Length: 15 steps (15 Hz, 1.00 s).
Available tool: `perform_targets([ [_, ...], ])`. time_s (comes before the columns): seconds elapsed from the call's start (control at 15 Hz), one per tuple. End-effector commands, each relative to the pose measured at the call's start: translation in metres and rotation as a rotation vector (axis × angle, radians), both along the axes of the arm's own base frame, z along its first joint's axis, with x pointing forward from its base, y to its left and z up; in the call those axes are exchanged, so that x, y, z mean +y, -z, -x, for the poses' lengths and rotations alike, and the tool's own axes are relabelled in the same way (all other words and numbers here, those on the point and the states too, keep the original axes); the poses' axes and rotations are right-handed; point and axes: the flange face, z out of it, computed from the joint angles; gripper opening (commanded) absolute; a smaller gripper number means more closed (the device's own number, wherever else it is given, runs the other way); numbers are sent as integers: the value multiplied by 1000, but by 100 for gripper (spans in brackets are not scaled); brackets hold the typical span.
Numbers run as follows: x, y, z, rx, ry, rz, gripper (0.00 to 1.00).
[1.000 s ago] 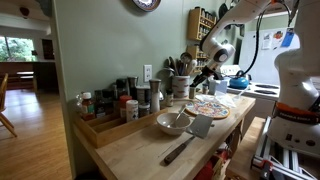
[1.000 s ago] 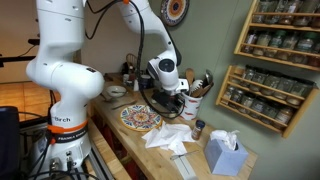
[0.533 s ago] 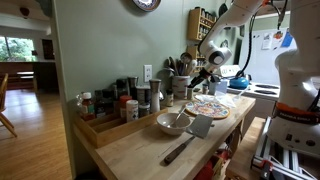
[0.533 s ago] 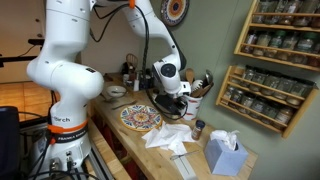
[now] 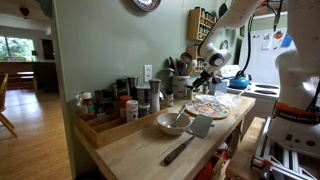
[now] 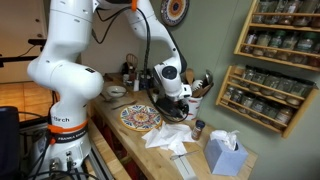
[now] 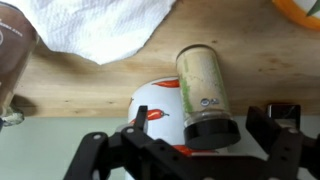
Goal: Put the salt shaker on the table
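Observation:
The salt shaker (image 7: 203, 85) is a clear jar of pale grains with a black cap. In the wrist view it rests on the pale wooden table (image 7: 100, 85) with its cap toward the camera. My gripper (image 7: 205, 128) is open around it, a finger on each side with a gap to the cap, so neither touches it. In both exterior views the gripper (image 5: 205, 78) (image 6: 183, 100) hangs low over the back of the table (image 5: 130, 150) near the wall, and the shaker shows beneath it in the first.
A white mug with red chillies (image 7: 155, 100) stands against the shaker. A crumpled paper towel (image 7: 95, 25) lies close by. A patterned plate (image 6: 140, 118), a bowl (image 5: 172, 122), a spatula (image 5: 190, 135), a tissue box (image 6: 225, 155), a small jar (image 6: 199, 128) and a spice tray (image 5: 115, 105) fill the table.
The wrist has edged slightly lower in the second exterior view. The jaws have come apart off the shaker.

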Motion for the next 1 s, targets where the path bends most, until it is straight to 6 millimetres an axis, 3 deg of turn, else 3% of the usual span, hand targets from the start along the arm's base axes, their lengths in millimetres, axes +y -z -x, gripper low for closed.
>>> perform_targets([
  [0.0,-3,6,19,74,-65,-62,100],
  [0.27,-15,10,37,212,-71,-84,100],
  [0.67,-48,-5,53,379,45,-178,100],
  [0.93,-82,-38,56,436,190,-235,100],
])
